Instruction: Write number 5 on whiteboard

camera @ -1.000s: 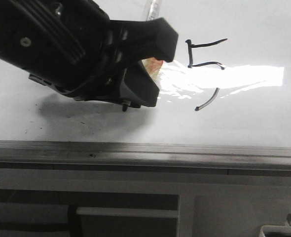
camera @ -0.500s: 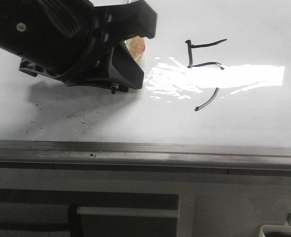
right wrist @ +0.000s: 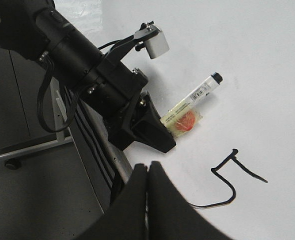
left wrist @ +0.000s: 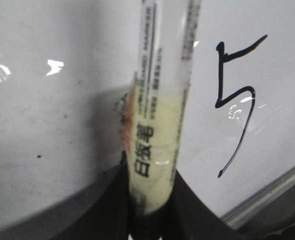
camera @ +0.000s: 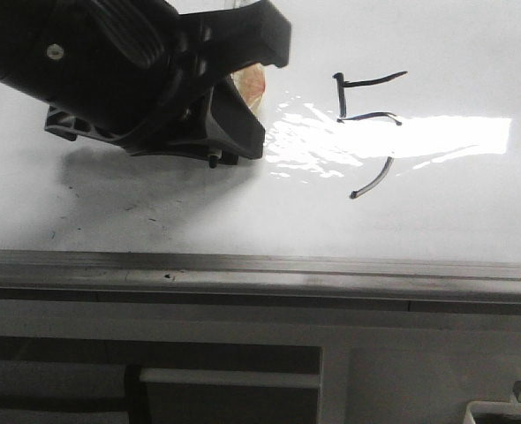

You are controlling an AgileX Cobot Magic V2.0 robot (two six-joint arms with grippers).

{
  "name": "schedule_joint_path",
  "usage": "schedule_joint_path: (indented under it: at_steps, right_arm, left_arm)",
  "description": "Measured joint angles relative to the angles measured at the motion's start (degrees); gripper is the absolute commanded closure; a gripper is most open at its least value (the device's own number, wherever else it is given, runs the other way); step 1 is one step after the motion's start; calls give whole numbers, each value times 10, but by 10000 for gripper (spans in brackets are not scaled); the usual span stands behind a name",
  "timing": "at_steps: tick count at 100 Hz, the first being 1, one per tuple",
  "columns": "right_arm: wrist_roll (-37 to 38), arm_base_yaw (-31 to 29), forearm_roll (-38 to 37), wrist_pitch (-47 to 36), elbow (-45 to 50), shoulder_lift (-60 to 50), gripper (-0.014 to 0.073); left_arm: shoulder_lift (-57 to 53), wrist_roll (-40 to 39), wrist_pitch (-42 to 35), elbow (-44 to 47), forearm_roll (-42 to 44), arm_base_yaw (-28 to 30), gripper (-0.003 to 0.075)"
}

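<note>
A black hand-drawn number 5 stands on the glossy whiteboard, partly washed out by glare. It also shows in the left wrist view and the right wrist view. My left gripper is shut on a pale yellow marker with printed characters. It holds the marker over the board, left of the digit. The marker shows its dark tip pointing away from the digit. My right gripper is shut and empty, above the board's edge near the digit.
The grey metal edge rail runs along the board's near side. Beyond it lie the dark table frame and floor. Faint dark specks mark the board under the left arm.
My left gripper with the marker moved left, away from the digit, then shifted slightly right. The 5 has not changed.
</note>
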Motion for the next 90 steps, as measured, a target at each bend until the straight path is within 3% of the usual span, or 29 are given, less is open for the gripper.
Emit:
schedule_joint_path:
  at_steps: [28,54,90]
  right_arm:
    - [0,0,0,0,0,-1,659]
    - [0,0,0,0,0,-1,659]
    - [0,0,0,0,0,-1,659]
  left_arm:
    - [0,0,0,0,-1,0,735]
    - [0,0,1,0,-10,0,479]
    - [0,0,1,-2,-14,-2,438]
